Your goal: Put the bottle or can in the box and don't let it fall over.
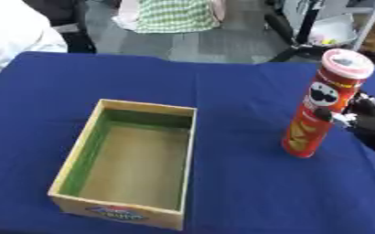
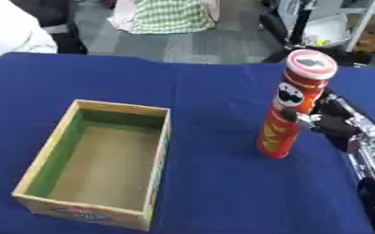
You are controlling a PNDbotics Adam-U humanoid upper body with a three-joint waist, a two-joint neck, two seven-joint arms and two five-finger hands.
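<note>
- Right hand (image 2: pixel 334 122) open around the middle of the red can (image 2: pixel 291 107), thumb across its front, fingers behind.
- One can, upright, base at or just above the blue desk (image 2: pixel 215 183); which, not clear.
- One wooden box (image 2: pixel 160 151), open and empty, well off to the left of the hand.
- Grasp not yet done; still left, by the look of it: closing the hand, lifting, carrying across, setting down upright inside.
- Left hand nowhere in sight.

A bench (image 1: pixel 222 91) under a blue cloth carries an open wooden box (image 1: pixel 126 160) on the near left and an upright red can (image 1: pixel 323 103) on the right.
</note>
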